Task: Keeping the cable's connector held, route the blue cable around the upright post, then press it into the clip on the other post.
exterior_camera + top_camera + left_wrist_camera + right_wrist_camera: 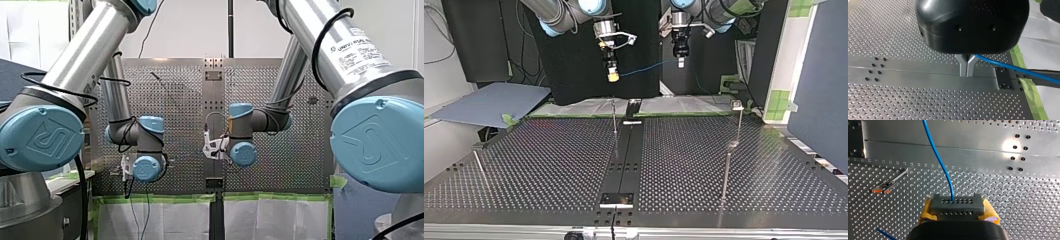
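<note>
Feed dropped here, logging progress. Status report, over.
Right gripper shut on connector. Left gripper shut on blue cable, both high above table. Cable not yet around upright post or in clip. Nothing seen blocking.

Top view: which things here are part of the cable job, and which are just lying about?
Job: blue cable, connector, my right gripper, my left gripper, thin upright post, clip-topped post.
Lying about: grey-blue sheet, green tape.
</note>
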Action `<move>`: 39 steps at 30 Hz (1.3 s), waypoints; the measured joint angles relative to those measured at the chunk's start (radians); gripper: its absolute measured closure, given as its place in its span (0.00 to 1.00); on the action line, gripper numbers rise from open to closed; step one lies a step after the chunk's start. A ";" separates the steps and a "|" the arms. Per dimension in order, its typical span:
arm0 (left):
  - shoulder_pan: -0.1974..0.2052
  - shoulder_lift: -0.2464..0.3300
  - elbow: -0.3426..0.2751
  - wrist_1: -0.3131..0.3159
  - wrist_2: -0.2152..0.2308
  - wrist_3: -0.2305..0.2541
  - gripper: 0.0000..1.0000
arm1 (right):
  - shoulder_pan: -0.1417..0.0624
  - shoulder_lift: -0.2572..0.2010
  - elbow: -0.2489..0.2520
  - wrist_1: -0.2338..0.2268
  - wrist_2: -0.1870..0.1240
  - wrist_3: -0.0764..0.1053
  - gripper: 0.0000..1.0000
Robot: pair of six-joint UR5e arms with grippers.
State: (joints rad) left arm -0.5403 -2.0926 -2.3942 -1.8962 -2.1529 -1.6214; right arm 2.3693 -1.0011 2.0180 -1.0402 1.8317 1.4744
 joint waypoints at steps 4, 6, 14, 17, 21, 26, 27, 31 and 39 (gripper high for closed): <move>0.000 0.000 0.000 0.000 0.000 0.000 1.00 | 0.008 0.010 0.001 0.010 -0.010 -0.002 1.00; 0.000 0.000 0.000 0.000 0.000 0.000 1.00 | 0.013 0.025 0.001 0.025 -0.021 -0.003 1.00; 0.000 0.000 0.000 0.000 0.000 0.000 1.00 | 0.017 0.097 0.002 0.102 -0.030 -0.003 1.00; 0.000 0.000 0.000 0.000 0.000 0.000 1.00 | 0.017 0.107 0.002 0.118 -0.031 -0.003 1.00; 0.000 0.000 0.000 0.000 0.000 0.000 1.00 | 0.017 0.110 0.001 0.123 -0.031 -0.003 1.00; 0.001 0.001 0.000 -0.001 0.001 -0.001 1.00 | 0.017 0.110 0.002 0.124 -0.031 -0.003 1.00; 0.003 0.003 0.001 -0.003 0.003 -0.003 1.00 | 0.017 0.110 0.001 0.124 -0.031 -0.003 1.00; 0.028 0.032 0.006 -0.032 0.032 -0.032 1.00 | 0.018 0.098 -0.011 0.137 -0.023 0.003 1.00; 0.084 0.110 0.007 -0.110 0.109 -0.079 1.00 | 0.042 0.027 -0.046 0.200 -0.060 0.070 1.00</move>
State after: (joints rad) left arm -0.4563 -1.9831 -2.3867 -2.0062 -2.0439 -1.7005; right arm 2.4111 -0.9745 1.9718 -0.8402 1.7722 1.5443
